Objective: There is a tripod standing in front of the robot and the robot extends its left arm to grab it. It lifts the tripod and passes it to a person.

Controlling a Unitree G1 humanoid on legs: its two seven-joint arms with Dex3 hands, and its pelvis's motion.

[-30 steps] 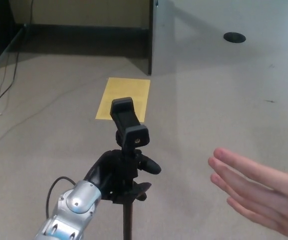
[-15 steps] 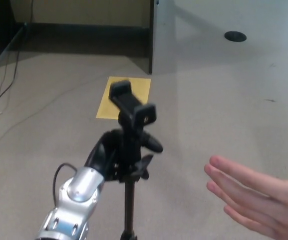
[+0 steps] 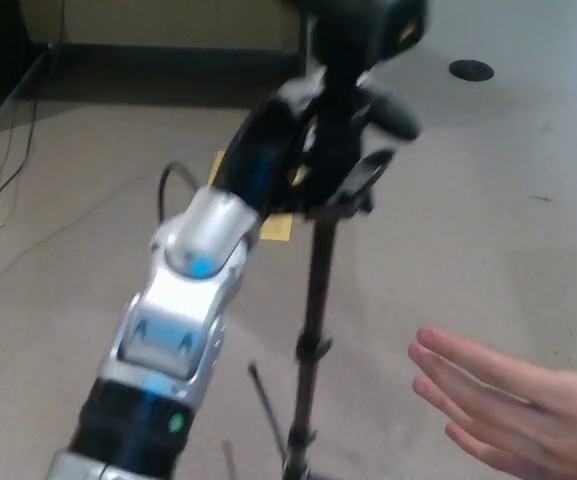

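My left hand (image 3: pixel 303 135) is shut on the black tripod (image 3: pixel 313 300) just below its head, holding it raised near the top middle of the head view. The tripod's phone clamp (image 3: pixel 368 25) is blurred and partly cut by the top edge. Its pole runs down to spread legs (image 3: pixel 268 410) at the bottom. My silver left forearm (image 3: pixel 183 300) stretches up from the lower left. A person's open hand (image 3: pixel 508 400) reaches in from the lower right, palm up, apart from the tripod. My right hand does not show.
The floor is smooth and greyish beige. A yellow sheet (image 3: pixel 273 220) lies behind my arm. A grey cabinet panel (image 3: pixel 308 90) stands at the back, a dark round floor outlet (image 3: pixel 470 71) at the top right, cables (image 3: pixel 13 160) at the left.
My left arm has lifted the tripod up and to the right, towards the person; its legs have come into view. The person's hand has stayed about where it was.
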